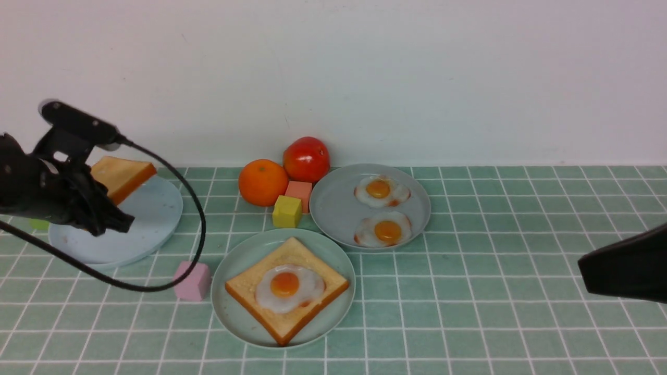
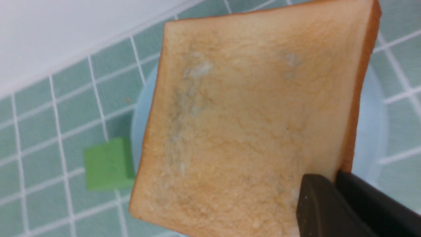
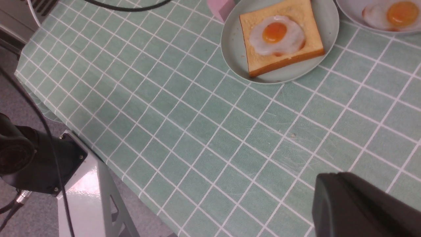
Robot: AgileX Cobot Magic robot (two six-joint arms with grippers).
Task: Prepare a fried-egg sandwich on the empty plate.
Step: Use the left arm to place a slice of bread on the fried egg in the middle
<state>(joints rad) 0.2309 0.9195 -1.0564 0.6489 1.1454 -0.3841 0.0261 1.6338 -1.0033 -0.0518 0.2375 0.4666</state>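
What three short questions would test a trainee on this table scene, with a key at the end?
1. True or false: the left gripper is shut on a square golden-brown toast slice.
2. How many white fried eggs lie on the round grey plate? A one, B two, C three.
3. Fill in: the round pale mint-green plate holds a second toast slice with a ____ on top.
Key: 1 true; 2 B; 3 fried egg.
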